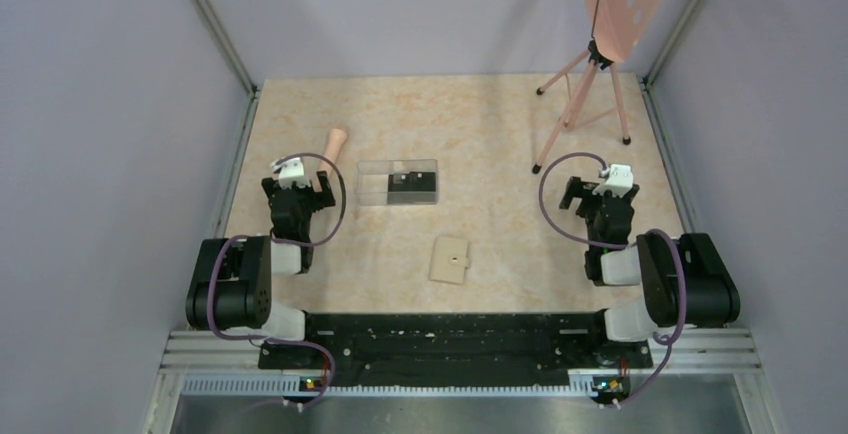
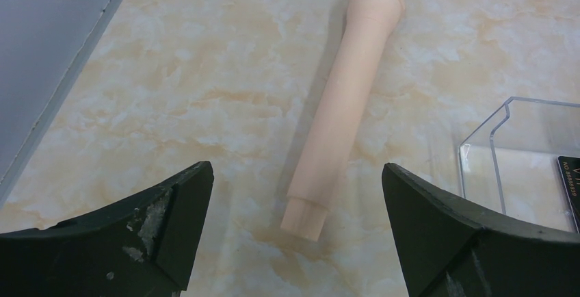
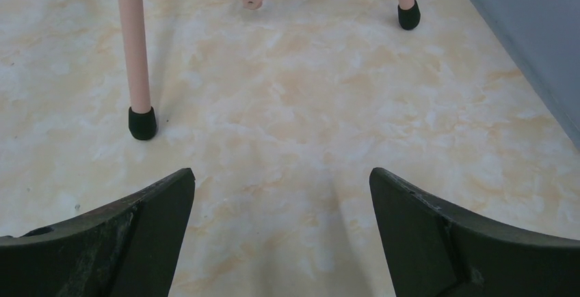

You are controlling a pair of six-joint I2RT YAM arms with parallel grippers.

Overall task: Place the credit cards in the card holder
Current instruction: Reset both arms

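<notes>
The tan card holder (image 1: pixel 450 259) lies folded flat near the table's middle front. Black credit cards (image 1: pixel 412 189) rest in the right half of a clear plastic box (image 1: pixel 397 182); a card's edge (image 2: pixel 569 187) shows through the box's wall (image 2: pixel 482 167) in the left wrist view. My left gripper (image 1: pixel 298 186) hovers left of the box, open, with nothing between its fingers (image 2: pixel 171 222). At the right side my right gripper (image 1: pixel 592 192) is open over bare table, empty, its fingers (image 3: pixel 157 228) wide apart.
A peach microphone-shaped stick (image 1: pixel 334 141) lies beyond the left gripper, its butt end (image 2: pixel 304 218) close ahead of the jaws. A peach tripod stand (image 1: pixel 590 94) with black feet (image 3: pixel 142 124) stands at the back right. Grey walls enclose the table.
</notes>
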